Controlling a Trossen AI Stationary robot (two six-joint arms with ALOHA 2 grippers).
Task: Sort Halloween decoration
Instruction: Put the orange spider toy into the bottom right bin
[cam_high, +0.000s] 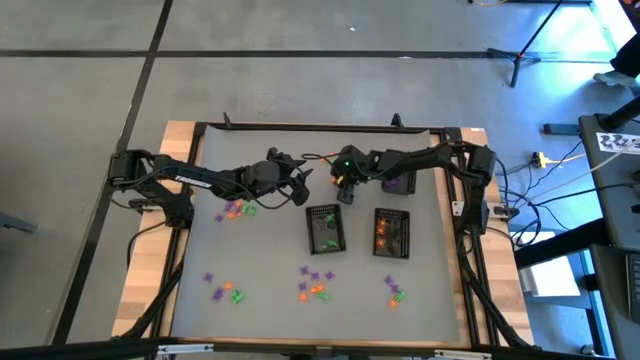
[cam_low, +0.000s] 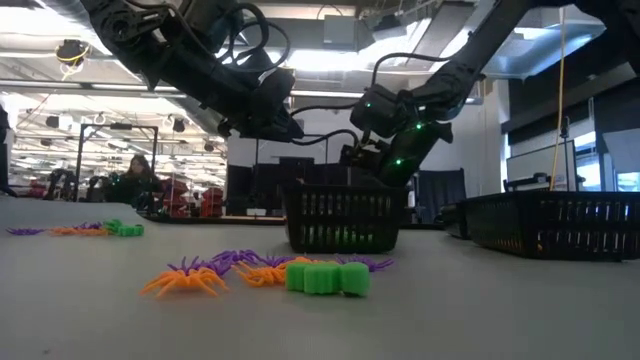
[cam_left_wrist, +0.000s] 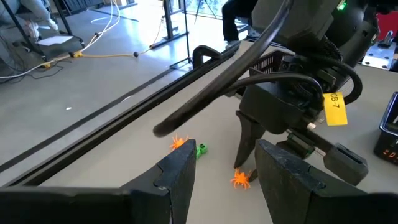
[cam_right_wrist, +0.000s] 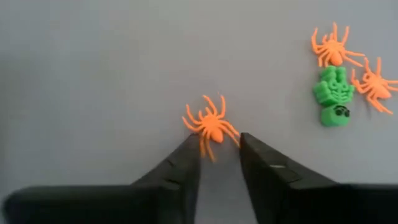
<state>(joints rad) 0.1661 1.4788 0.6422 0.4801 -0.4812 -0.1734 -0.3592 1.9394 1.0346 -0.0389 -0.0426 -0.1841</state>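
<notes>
My right claw (cam_right_wrist: 220, 151) was down at the table, past the far end of the green basket (cam_high: 325, 229), its fingers drawn in on either side of one orange spider (cam_right_wrist: 209, 126). The tips flanked the spider's hind legs and there was a gap between them; I judged it a grip in the making, not a made one. My left claw (cam_left_wrist: 217, 171) hung spread just beside it, holding nothing.

The rest of the decoration lay scattered: two more orange spiders (cam_right_wrist: 334, 45) and a green piece (cam_right_wrist: 334, 98) near my target, a small heap (cam_high: 238, 210) under my left arm, and three clusters along the near edge (cam_high: 314, 283). Some pieces already sat in the green basket and in the orange basket (cam_high: 391, 232). A third basket (cam_high: 400, 183) sat mostly under my right arm.

What I feared most was the legs. They were thin and splayed, and my tips had only the rear of the spider, so a squeeze could flick it forward or catch a single leg that slips on the lift. A grip that far off its middle could also let it swing and drop short of the orange basket. My two claws were close together, so a careless swing of either arm could knock the other, or sweep the neighbours away.
</notes>
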